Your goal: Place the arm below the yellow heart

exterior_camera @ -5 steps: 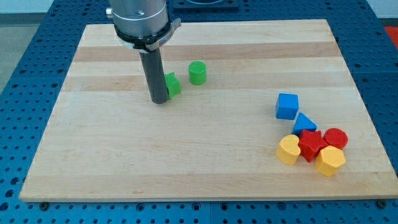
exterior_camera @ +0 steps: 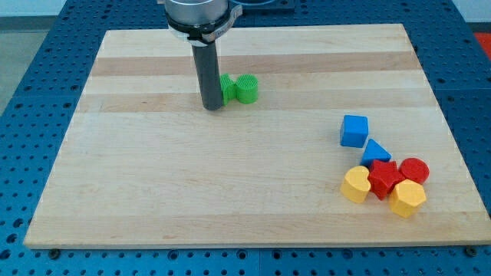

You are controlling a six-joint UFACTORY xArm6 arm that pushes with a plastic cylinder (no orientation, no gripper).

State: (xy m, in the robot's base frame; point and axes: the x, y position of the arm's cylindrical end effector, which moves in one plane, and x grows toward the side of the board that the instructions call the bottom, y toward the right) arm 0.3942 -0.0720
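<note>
Near view's top, my tip [exterior_camera: 213,106] touching green block [exterior_camera: 228,88]; yellow heart [exterior_camera: 355,185] well apart.

No legible text, labels, brands, numbers or signs noted on any surface in camera view.

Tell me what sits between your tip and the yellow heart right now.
Only bare board in the camera view. My tip is beside the green blocks near the view's top; the yellow heart lies at the lower right, beside the red block.
</note>
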